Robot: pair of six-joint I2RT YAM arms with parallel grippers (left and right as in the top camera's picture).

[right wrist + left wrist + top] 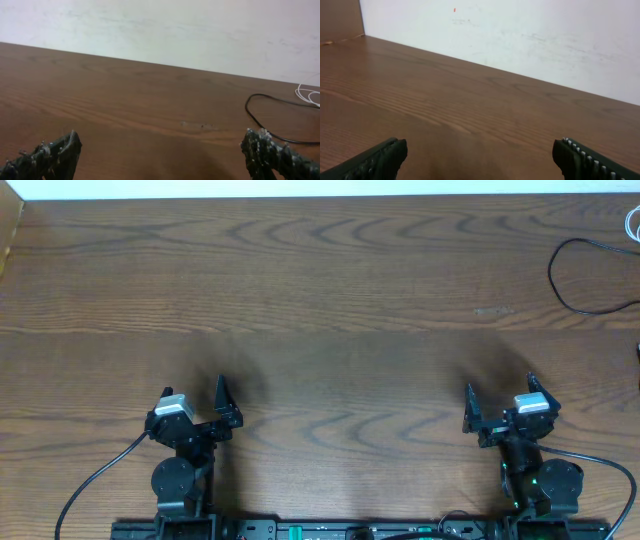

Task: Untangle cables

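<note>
**Cables apart at the far corner, both grippers parked and released**

Seen from overhead: black cable (578, 278) lying as an open loop at about 2 o'clock on the bench (320, 300), running off the right edge. White cable (633, 222) just beyond it, at the very corner, only a sliver of its loops inside the picture. Same pair visible from the right wrist view: black cable (270, 120) curving across the wood, white cable (309, 94) at the edge near the wall, thin loops partly cut off.

No crossing between the two visible in either view; black and white appear near each other but apart, though the hidden parts beyond the picture edge cannot be judged. Plug ends too small or out of sight to tell.

Left gripper (195, 408) at about 7 o'clock, jaws spread wide, nothing between them; confirmed from its own wrist view (480, 155), only bare wood ahead. Right gripper (500, 405) at about 5 o'clock, likewise released and empty (160, 152).

Judged from this layout: either untangling effectively done, with cords separated and arms at rest, or not yet begun. Well apart from both grippers, cables untouched at present. Left to settle, if anything: any overlap hidden past the right edge.
</note>
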